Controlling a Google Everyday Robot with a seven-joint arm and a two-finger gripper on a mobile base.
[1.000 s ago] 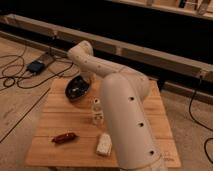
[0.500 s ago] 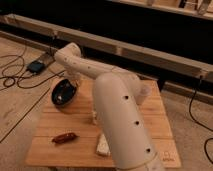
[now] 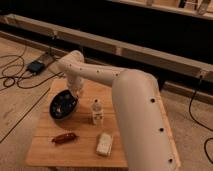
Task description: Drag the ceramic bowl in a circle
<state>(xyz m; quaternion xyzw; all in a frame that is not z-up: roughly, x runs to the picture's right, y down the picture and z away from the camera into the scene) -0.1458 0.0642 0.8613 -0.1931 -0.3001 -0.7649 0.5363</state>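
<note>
— What's covered up?
— The arm [image 3: 135,110] hides the table's [image 3: 45,150] right side, and the bottom edge cuts the arm off.
— The gripper [image 3: 75,94]?
— At the bowl's [image 3: 62,106] far rim, closed, mostly behind the arm's end. Whether it pinches the rim, I can't tell.
— The bottle [image 3: 97,112]?
— Label too small to read. The red thing [image 3: 65,137] and the pale block [image 3: 104,143] I can't identify.
</note>
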